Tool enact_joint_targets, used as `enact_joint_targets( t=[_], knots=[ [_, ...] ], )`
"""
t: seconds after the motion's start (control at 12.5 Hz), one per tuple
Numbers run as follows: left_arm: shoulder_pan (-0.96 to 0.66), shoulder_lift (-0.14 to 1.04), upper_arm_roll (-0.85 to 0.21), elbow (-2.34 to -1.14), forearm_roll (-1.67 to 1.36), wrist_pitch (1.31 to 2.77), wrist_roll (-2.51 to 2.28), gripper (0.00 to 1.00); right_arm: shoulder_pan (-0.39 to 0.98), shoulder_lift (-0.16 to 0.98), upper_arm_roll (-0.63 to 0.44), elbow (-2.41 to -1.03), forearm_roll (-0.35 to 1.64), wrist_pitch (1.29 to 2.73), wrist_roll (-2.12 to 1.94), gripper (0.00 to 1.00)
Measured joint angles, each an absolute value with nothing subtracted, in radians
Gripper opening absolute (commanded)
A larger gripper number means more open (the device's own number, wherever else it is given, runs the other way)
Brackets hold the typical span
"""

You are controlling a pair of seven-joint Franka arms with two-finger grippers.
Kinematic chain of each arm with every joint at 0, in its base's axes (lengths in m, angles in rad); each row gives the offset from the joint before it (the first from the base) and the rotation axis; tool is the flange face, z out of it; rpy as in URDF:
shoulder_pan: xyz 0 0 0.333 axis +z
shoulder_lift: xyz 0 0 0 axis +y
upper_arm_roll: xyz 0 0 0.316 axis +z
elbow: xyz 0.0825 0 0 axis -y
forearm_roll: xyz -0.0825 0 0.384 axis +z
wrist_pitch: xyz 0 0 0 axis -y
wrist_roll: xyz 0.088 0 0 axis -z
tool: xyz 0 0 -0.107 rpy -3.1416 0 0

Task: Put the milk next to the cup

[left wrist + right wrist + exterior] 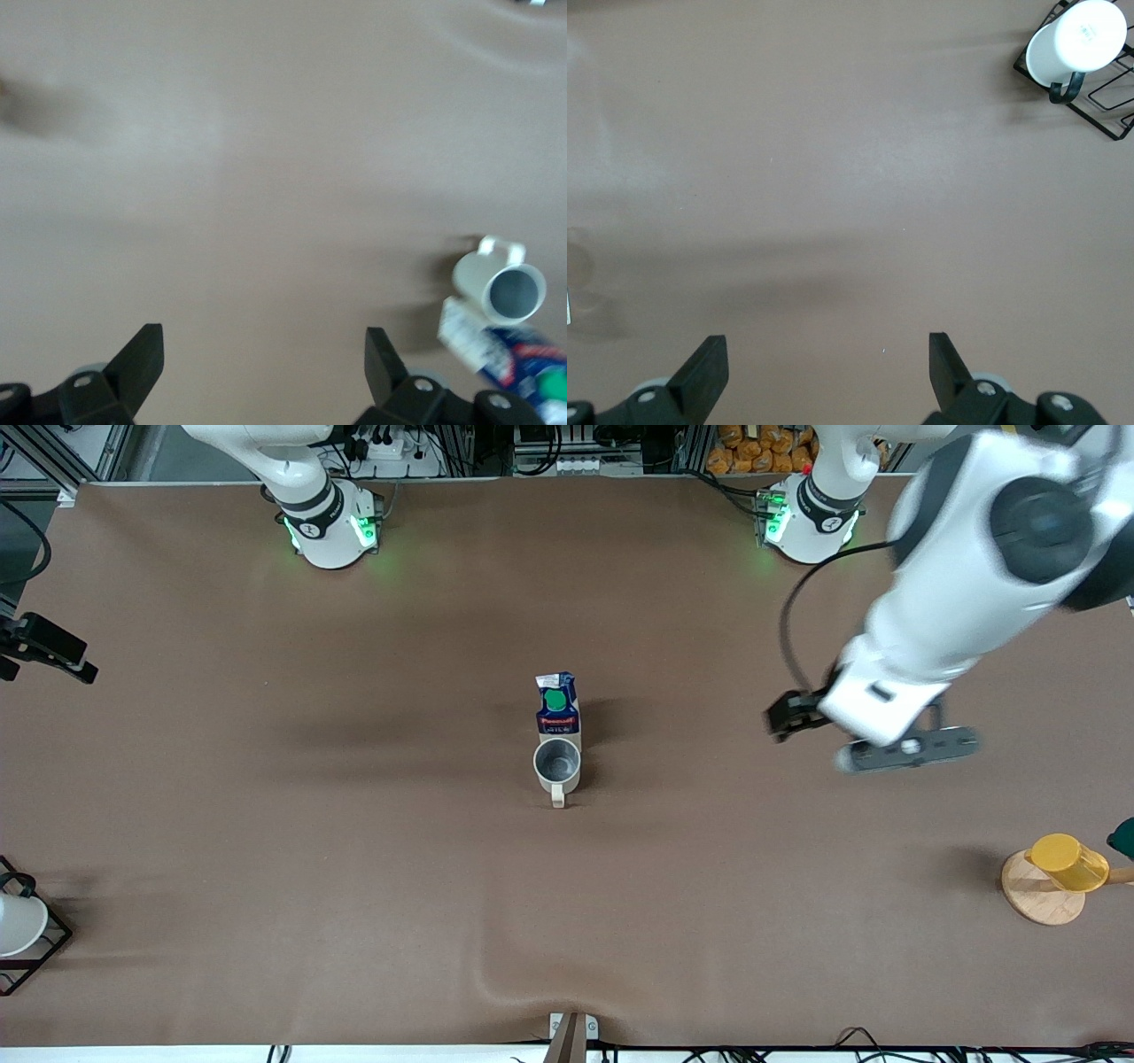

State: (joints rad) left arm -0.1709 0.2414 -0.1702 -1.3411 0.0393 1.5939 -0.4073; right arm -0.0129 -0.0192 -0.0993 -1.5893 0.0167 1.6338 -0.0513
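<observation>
The milk [557,703], a dark-blue carton with a green cap, stands upright mid-table. The cup [556,765], a light grey mug with its handle toward the front camera, stands right beside the milk and nearer to that camera. Both show in the left wrist view, milk [514,359] and cup [500,285]. My left gripper [791,717] hangs open and empty over bare table, off toward the left arm's end from the pair; its wrist view [264,354] shows the fingers wide apart. My right gripper [828,363] is open and empty over bare table and shows at the left edge of the front view.
A yellow cup [1067,862] hangs on a wooden mug stand at the left arm's end. A white cup in a black wire rack [35,948] stands at the right arm's end and shows in the right wrist view [1076,40]. The cloth is rippled [523,974] near the front edge.
</observation>
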Motion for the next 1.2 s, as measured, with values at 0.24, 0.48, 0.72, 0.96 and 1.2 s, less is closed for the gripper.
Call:
enact_joint_targets(
  t=[0.24, 0.48, 0.72, 0.96, 1.2],
  knots=[
    [-0.154, 0.032, -0.104, -1.512, 0.039, 1.508, -0.261, 1.00, -0.013, -0.018, -0.100, -1.590, 0.017, 1.634, -0.051, 1.00],
    [-0.156, -0.080, -0.009, -1.586, 0.039, 1.463, -0.128, 1.00, -0.013, -0.018, -0.100, -1.590, 0.017, 1.633, -0.051, 1.00],
    [-0.156, -0.093, 0.010, -1.595, 0.039, 1.463, -0.111, 1.00, -0.013, -0.018, -0.100, -1.590, 0.017, 1.633, -0.051, 1.00],
    [-0.156, -0.092, 0.010, -1.589, 0.039, 1.466, -0.112, 1.00, -0.013, -0.018, -0.100, -1.591, 0.017, 1.633, -0.051, 1.00],
    [-0.156, -0.092, 0.010, -1.574, 0.039, 1.466, -0.112, 1.00, -0.013, -0.018, -0.100, -1.591, 0.017, 1.632, -0.051, 1.00]
  ],
)
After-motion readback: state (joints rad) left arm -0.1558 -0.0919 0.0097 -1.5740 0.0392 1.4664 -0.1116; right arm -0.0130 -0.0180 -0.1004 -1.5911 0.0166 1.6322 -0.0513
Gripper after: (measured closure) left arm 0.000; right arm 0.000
